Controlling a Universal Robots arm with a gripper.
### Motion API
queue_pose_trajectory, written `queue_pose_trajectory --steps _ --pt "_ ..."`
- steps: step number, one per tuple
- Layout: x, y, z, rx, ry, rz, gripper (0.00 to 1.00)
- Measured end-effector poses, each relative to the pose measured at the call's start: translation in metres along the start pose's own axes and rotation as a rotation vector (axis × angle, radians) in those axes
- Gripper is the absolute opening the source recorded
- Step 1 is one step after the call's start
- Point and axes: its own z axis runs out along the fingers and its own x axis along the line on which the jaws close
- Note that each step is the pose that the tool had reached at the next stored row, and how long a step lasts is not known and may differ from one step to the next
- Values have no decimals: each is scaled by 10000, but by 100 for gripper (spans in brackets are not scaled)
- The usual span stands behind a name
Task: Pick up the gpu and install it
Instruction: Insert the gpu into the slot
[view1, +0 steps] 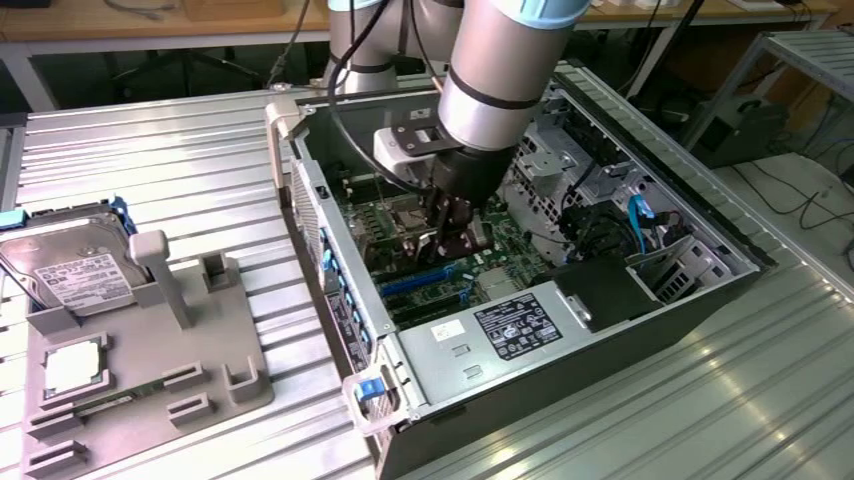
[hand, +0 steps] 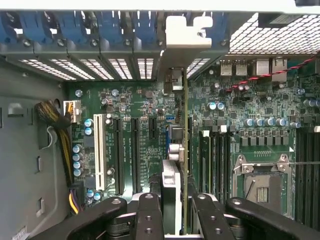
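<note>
The gripper (view1: 454, 235) is down inside the open computer case (view1: 721, 215), closed narrowly on the gpu (hand: 172, 185). In the wrist view its black, bolt-studded fingers (hand: 148, 215) stand on either side of the card, which is seen edge-on: a thin greenish board edge with a pale, rounded cooler block on one face. The card runs straight out from between the fingers to its bent silver metal bracket (hand: 187, 37), which sits at the rear wall among the perforated slot covers and blue plastic latches (hand: 107, 25). The gpu stands upright over the green motherboard (hand: 130, 100), in line with the long dark expansion slots and apart from the white slot (hand: 98, 150). Whether its edge is fully down in a slot I cannot tell.

Beside the card lies the square, metal-framed processor socket (hand: 262, 182).

In the exterior view, the grey boxy power supply (view1: 501, 335) with its black label lies at about six o'clock from the gripper, and a blue cable (view1: 638, 220) at about three o'clock.

At about eight o'clock from the case, well apart from it, a grey moulded holder (view1: 134, 370) rests on the ribbed metal table (view1: 174, 160). The silver hard drive (view1: 74, 265) with a white label leans at the holder's ten o'clock corner, and a small square silver chip (view1: 74, 365) lies flat towards its nine o'clock
</note>
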Motion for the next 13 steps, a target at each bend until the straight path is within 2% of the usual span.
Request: queue_pose_trajectory --steps 5,13 --pt "5 1 96 -1 0 1 28" --pt "7 39 187 -1 -1 0 28"
